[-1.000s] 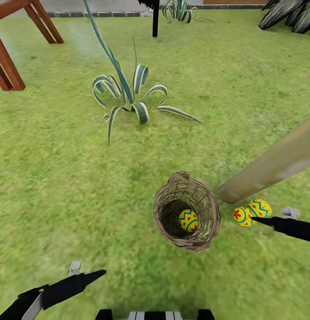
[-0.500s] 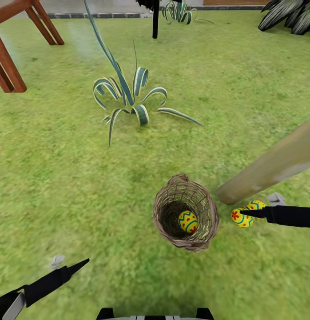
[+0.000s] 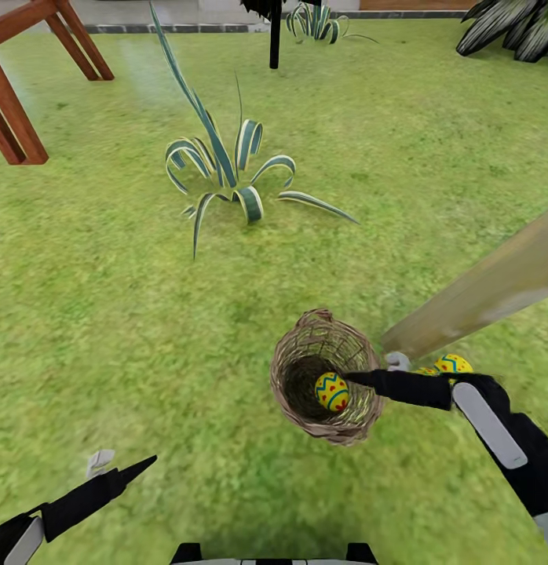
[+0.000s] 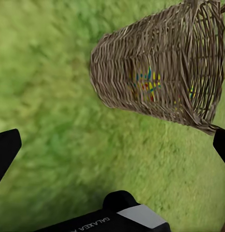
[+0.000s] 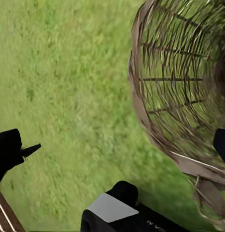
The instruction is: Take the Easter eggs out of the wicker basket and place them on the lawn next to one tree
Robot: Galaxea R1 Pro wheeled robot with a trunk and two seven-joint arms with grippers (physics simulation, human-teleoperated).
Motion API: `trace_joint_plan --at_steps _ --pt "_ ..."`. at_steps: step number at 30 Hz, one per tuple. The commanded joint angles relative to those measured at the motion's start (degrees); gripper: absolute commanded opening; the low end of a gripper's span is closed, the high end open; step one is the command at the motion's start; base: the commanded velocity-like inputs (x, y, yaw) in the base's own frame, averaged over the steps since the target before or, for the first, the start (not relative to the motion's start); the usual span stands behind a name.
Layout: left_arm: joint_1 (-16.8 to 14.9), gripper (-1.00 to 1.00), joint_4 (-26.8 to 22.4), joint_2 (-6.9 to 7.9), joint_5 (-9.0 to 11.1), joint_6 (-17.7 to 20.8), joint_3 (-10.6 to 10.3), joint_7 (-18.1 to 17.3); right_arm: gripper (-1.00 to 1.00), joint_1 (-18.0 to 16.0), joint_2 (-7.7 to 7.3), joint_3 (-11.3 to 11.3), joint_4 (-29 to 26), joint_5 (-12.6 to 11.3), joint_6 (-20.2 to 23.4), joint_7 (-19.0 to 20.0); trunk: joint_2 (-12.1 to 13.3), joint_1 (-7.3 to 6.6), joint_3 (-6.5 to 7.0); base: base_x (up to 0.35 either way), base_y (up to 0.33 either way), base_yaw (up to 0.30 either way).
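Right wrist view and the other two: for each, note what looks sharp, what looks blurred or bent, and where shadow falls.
Right wrist view: the wicker basket weave is smeared and soft, the lawn blotchy. Left wrist view: grass blurred, the egg just coloured flecks through the weave, shadow near the bottom edge. Head view: sharper; tree trunk slants as if bent by the lens; the basket's inside is dark around the egg.
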Motion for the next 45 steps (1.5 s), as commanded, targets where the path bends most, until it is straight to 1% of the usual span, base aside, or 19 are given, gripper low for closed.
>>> trace_joint_plan --at_steps 1,4,7,9,11,13,14,15,16,17,18,21,22,24,27,29,32,37,45 --pt "0.0 1.00 0.0 -0.01 0.2 0.6 0.1 -0.2 1.00 -0.1 1.56 0.0 0.0 0.6 0.1 -2.7 0.0 0.00 -0.03 0.000 0.000 0.000" --pt "0.0 1.00 0.0 -0.01 0.2 0.6 0.1 -0.2 1.00 -0.3 5.17 0.0 -0.1 0.9 0.2 -8.1 0.0 0.00 -0.03 0.000 0.000 0.000" --pt "0.0 1.00 0.0 -0.02 0.2 0.6 0.1 -0.2 1.00 -0.4 6.32 0.0 0.3 2.6 0.7 -10.9 0.0 0.00 -0.03 0.000 0.000 0.000" --pt "0.0 1.00 0.0 -0.02 0.2 0.6 0.1 -0.1 1.00 -0.5 8.23 0.1 0.6 6.3 0.9 -15.1 0.0 0.00 -0.03 0.000 0.000 0.000" --pt "0.0 1.00 0.0 -0.02 0.2 0.6 0.1 -0.1 1.00 -0.6 11.63 0.1 0.9 9.7 1.0 -19.3 0.0 0.00 -0.03 0.000 0.000 0.000" --pt "0.0 1.00 0.0 -0.02 0.2 0.6 0.1 -0.2 1.00 -0.6 15.71 0.1 1.1 13.6 1.0 -23.3 0.0 0.00 -0.03 0.000 0.000 0.000" --pt "0.0 1.00 0.0 -0.05 0.2 0.6 0.0 -0.2 1.00 -0.6 18.35 0.1 1.1 17.3 1.0 -25.9 0.0 0.00 -0.03 0.000 0.000 0.000" --pt "0.0 1.00 0.0 -0.07 0.2 0.6 0.1 -0.2 1.00 -0.6 19.13 0.1 1.1 18.7 1.0 -26.6 0.0 0.00 -0.03 0.000 0.000 0.000" --pt "0.0 1.00 0.0 -0.08 0.2 0.6 0.0 -0.2 1.00 -0.6 20.75 0.1 1.2 21.7 1.0 -27.6 0.0 0.00 -0.03 0.000 0.000 0.000" --pt "0.0 1.00 0.0 -0.17 0.2 0.6 0.0 -0.1 1.00 -1.1 23.16 0.1 1.8 26.3 1.0 -28.6 0.0 0.00 -0.03 0.000 0.000 0.000" --pt "0.0 1.00 0.0 -0.19 0.2 0.6 0.0 -0.1 1.00 -1.5 23.85 0.1 2.3 27.7 1.0 -28.8 0.0 0.00 -0.03 0.000 0.000 0.000" --pt "0.0 1.00 0.0 -0.27 0.2 0.6 0.0 -0.1 1.00 -6.2 26.27 0.1 7.1 36.1 1.0 -29.4 0.0 0.00 -0.03 0.000 0.000 0.000" --pt "0.0 1.00 0.0 -0.28 0.2 0.6 0.1 -0.2 1.00 -7.8 26.60 0.1 8.9 37.9 1.0 -29.5 0.0 0.00 -0.03 0.000 0.000 0.000" --pt "0.0 1.00 0.0 -0.28 0.2 0.6 0.1 -0.2 1.00 -9.9 26.80 0.1 11.5 39.0 1.0 -29.5 0.0 0.00 -0.03 0.000 0.000 0.000" --pt "0.0 1.00 0.0 -0.29 0.2 0.6 0.1 -0.2 1.00 -13.7 26.89 0.1 17.8 39.6 1.0 -29.5 0.0 0.00 -0.03 0.000 0.000 0.000" --pt "0.0 1.00 0.0 -0.29 0.2 0.6 0.1 -0.2 1.00 -15.1 26.88 0.1 22.5 39.7 1.0 -29.5 0.0 0.00 -0.03 0.000 0.000 0.000" --pt "0.0 1.00 0.0 -0.29 0.2 0.6 0.1 -0.2 1.00 -15.8 26.76 0.0 25.3 39.7 0.9 -29.4 0.0 0.00 -0.03 0.000 0.000 0.000" --pt "0.0 1.00 0.0 -0.29 0.2 0.6 0.1 0.3 1.00 -15.9 26.75 -0.1 25.8 39.6 0.9 -29.4 0.0 0.00 -0.03 0.056 0.000 0.000" --pt "0.0 1.00 0.0 -0.29 0.2 0.6 0.0 1.8 1.00 -15.9 26.35 -0.2 26.0 39.6 0.9 -29.3 0.0 0.00 -0.03 0.292 0.052 0.000"
